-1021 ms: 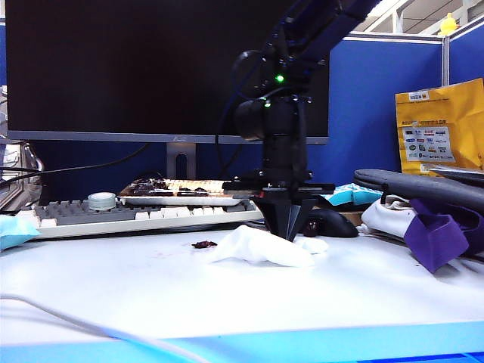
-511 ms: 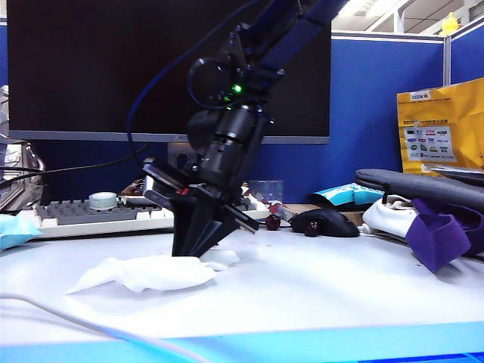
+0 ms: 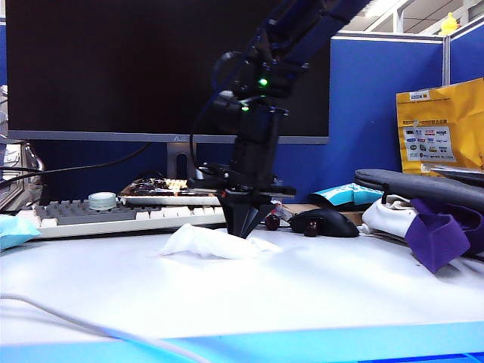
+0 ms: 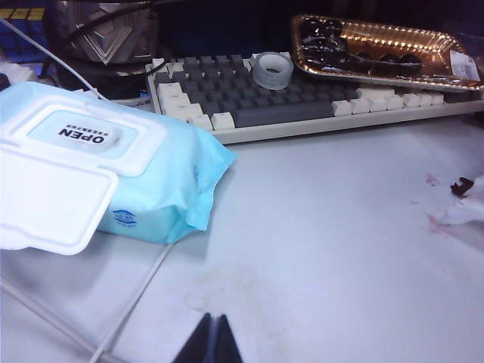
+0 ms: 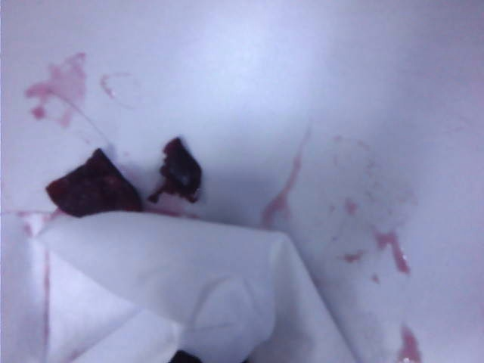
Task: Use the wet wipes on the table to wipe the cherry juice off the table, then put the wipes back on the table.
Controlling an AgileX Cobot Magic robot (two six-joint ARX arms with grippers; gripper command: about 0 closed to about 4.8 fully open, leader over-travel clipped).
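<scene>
Right pincer (image 3: 243,231) pins wet wipes (image 3: 208,243) beneath.

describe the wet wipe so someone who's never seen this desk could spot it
Start at the monitor, drop past the keyboard to the white table. The wipe is the crumpled white sheet pinched under the right tool, unlike the purple cloth.

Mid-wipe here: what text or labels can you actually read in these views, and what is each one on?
"OPEN": on the white flip lid of the light blue wipes pack, printed upside down in the left wrist view.
Yellow bag: label panel with small logos, too small to read.
Monitor bezel logo: too blurred.
</scene>
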